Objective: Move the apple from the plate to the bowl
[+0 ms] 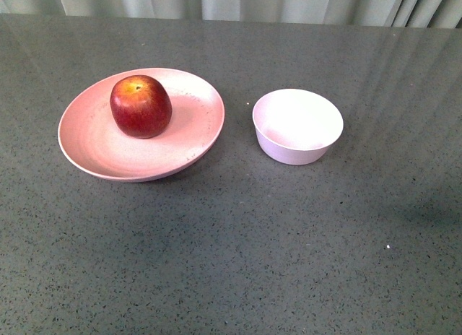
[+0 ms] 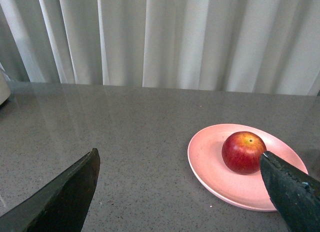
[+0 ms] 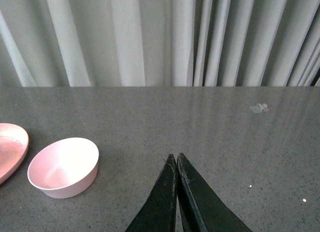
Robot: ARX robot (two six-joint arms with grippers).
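Grey tabletop (image 1: 231,263) ahead, I should swing my wide-open, empty left gripper (image 2: 178,153) sideways to centre on the apple (image 2: 243,152), its height hard to judge; right gripper (image 3: 176,156) is pinched shut, empty.

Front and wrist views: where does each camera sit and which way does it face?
Front view: on the body, looking down at the apple on the plate, bowl beside it; no arm shows.
Left wrist view: on the left arm, facing the curtain; open left pincer frames apple and plate.
Right wrist view: on the right arm, facing the curtain; shut right pincer, bowl, plate edge.
Shared: plate in all three.
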